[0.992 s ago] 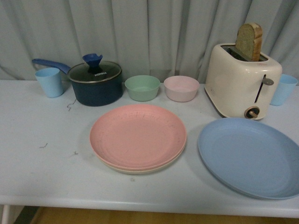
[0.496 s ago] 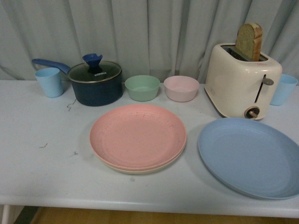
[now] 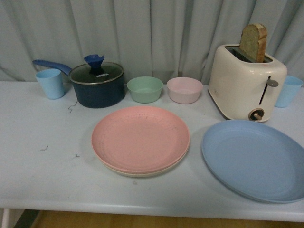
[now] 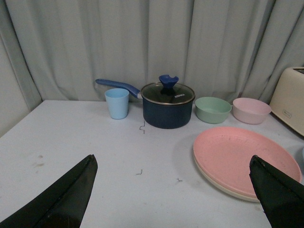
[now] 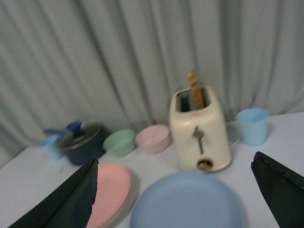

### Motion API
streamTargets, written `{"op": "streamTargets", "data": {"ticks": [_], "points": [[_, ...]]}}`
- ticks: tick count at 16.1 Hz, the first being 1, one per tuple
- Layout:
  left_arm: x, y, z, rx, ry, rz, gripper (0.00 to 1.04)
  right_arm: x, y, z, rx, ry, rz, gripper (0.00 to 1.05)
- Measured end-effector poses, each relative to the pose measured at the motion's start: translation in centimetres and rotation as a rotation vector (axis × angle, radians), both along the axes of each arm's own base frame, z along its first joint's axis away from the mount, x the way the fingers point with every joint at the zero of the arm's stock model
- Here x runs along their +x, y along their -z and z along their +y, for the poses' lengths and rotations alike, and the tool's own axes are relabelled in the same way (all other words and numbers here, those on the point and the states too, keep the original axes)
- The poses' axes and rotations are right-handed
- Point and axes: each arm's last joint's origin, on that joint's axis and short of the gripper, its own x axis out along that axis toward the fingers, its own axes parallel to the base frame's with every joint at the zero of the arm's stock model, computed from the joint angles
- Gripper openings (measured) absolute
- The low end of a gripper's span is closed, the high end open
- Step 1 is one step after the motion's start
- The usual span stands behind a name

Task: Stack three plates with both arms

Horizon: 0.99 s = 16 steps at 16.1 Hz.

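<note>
So you're about two thirds through, by my reading. The pink plate [image 3: 140,137] sits on the beige plate [image 3: 142,172] at the lower centre of the front view, with only the beige rim showing beneath it. The blue plate [image 3: 254,159] lies alone on the bench [image 3: 42,180] at the lower right, just beside that pair but apart from it. Getting it onto the pink one looks like all that's left.

Neither arm shows in the front view. In its wrist view, your left gripper [image 4: 171,194] has its fingers spread wide with nothing between them, facing the pink-and-beige stack. Your right gripper [image 5: 173,194] is likewise spread wide and empty, looking down towards the blue plate. That picture is blurred.

As for containers, the green bowl [image 3: 145,89] and pink bowl [image 3: 184,90] at the centre back look empty. The pot [image 3: 97,88] at the upper left has its lid [image 3: 96,71] on, so you can't tell what's inside. The toaster [image 3: 247,88] at the upper right holds one slice of bread [image 3: 253,42] standing up out of a slot. You can't see inside the left cup [image 3: 50,83] or the right cup [image 3: 288,90].
</note>
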Motion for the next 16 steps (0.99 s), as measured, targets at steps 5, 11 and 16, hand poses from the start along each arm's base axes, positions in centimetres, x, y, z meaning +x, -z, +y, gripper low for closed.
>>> {"op": "streamTargets", "data": {"ticks": [5,11,16], "points": [[0.0,0.0,0.0,0.0,0.0,0.0,0.98,16.2,4.6,-3.3,0.089,0.304,0.359,0.98],[0.0,0.0,0.0,0.0,0.0,0.0,0.98,19.8,12.0,0.0,-0.025,0.29,0.706,0.98],[0.0,0.0,0.0,0.0,0.0,0.0,0.98,20.1,14.5,0.8,-0.081,0.319,0.815,0.98]]}}
